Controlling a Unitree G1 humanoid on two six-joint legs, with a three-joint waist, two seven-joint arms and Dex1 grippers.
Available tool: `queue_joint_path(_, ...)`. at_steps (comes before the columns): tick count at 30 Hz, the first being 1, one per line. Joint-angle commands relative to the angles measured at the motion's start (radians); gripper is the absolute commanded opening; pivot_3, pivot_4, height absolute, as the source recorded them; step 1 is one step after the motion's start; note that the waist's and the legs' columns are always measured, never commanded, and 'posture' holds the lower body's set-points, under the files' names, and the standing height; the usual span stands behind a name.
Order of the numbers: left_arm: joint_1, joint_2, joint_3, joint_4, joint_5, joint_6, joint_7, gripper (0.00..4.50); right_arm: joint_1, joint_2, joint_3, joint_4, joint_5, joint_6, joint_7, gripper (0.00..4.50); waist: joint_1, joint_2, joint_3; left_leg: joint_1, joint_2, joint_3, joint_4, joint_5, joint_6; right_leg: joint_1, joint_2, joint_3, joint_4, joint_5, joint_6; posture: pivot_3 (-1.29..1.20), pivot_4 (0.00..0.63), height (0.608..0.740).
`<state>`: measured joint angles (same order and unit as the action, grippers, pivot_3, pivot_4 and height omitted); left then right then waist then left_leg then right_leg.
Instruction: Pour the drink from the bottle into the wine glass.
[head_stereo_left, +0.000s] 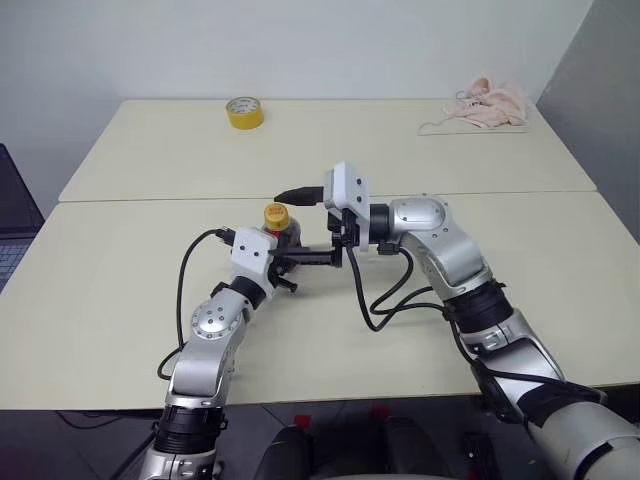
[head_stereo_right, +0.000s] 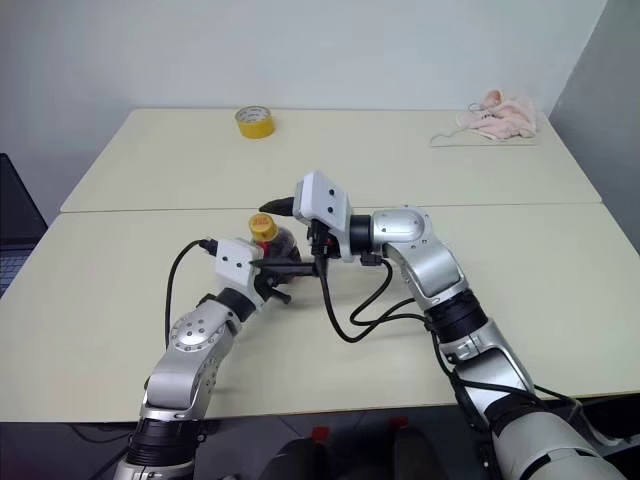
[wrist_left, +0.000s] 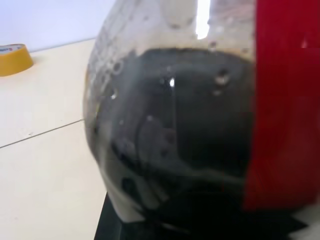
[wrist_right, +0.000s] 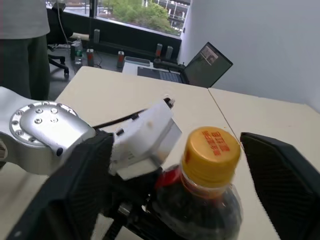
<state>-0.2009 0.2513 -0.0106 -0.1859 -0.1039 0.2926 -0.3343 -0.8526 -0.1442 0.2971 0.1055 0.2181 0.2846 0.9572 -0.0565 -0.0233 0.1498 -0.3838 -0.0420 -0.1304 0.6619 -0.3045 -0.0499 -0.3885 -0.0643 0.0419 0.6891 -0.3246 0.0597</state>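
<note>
The bottle (head_stereo_left: 284, 232) stands upright near the middle of the near table, its yellow cap (wrist_right: 210, 152) screwed on. My left gripper (head_stereo_left: 300, 256) is shut on the bottle's round body from the left side. The dark drink (wrist_left: 175, 140) fills the lower body, beside the red label (wrist_left: 285, 100). My right gripper (wrist_right: 172, 145) reaches in level from the right at cap height and is open, with one black finger (wrist_right: 280, 180) on each side of the cap and apart from it. The wine glass is out of view.
A yellow tape roll (head_stereo_left: 245, 112) lies on the far table at the left, and a pink cloth (head_stereo_left: 488, 103) at its right rear. A seam (head_stereo_left: 150, 198) divides the two tables. A laptop (wrist_right: 205, 62) stands beyond the left end, and a person (wrist_right: 25, 30) is there too.
</note>
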Motion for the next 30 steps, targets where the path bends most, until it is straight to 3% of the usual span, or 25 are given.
queue_joint_path(1, -0.006, -0.010, 0.012, -0.057, -0.001, -0.015, 0.027, 0.90, 0.018, 0.040, -0.062, -0.107, -0.002, 0.135, -0.183, 4.50, 0.000, 0.000, 0.000, 0.000, 0.000, 0.000, 0.000, 0.000, 0.000, 0.000, -0.002, 0.000, 0.000, 0.000, 0.000, 0.00, 0.150, 0.740)
queue_joint_path(5, 0.002, -0.017, 0.009, -0.066, 0.005, -0.014, 0.043, 0.90, 0.047, 0.117, -0.097, -0.210, 0.011, 0.324, -0.375, 4.50, 0.001, 0.000, 0.000, 0.000, -0.001, 0.000, 0.000, 0.000, 0.000, 0.000, -0.003, 0.000, 0.000, 0.000, 0.000, 0.00, 0.150, 0.740)
queue_joint_path(9, 0.002, -0.021, 0.005, -0.066, 0.007, -0.016, 0.053, 0.90, 0.075, 0.137, -0.072, -0.259, -0.010, 0.359, -0.440, 4.50, 0.000, 0.000, 0.000, 0.000, -0.001, 0.000, 0.000, 0.000, 0.000, 0.000, -0.003, 0.000, 0.001, 0.000, 0.000, 0.00, 0.150, 0.740)
queue_joint_path(17, -0.010, -0.024, 0.005, -0.054, 0.013, -0.017, 0.062, 0.88, 0.094, 0.097, -0.073, -0.340, 0.078, 0.434, -0.385, 4.50, 0.000, 0.000, 0.000, 0.000, -0.001, 0.000, 0.000, 0.000, 0.000, 0.000, -0.002, 0.000, 0.001, 0.000, 0.000, 0.00, 0.150, 0.740)
queue_joint_path(30, -0.012, -0.027, -0.001, -0.047, 0.014, -0.022, 0.066, 0.87, 0.050, 0.085, 0.006, -0.269, -0.020, 0.387, -0.438, 4.50, 0.000, 0.000, 0.000, 0.000, -0.001, 0.000, 0.000, 0.000, 0.000, 0.000, -0.002, 0.000, 0.001, 0.000, 0.000, 0.00, 0.150, 0.740)
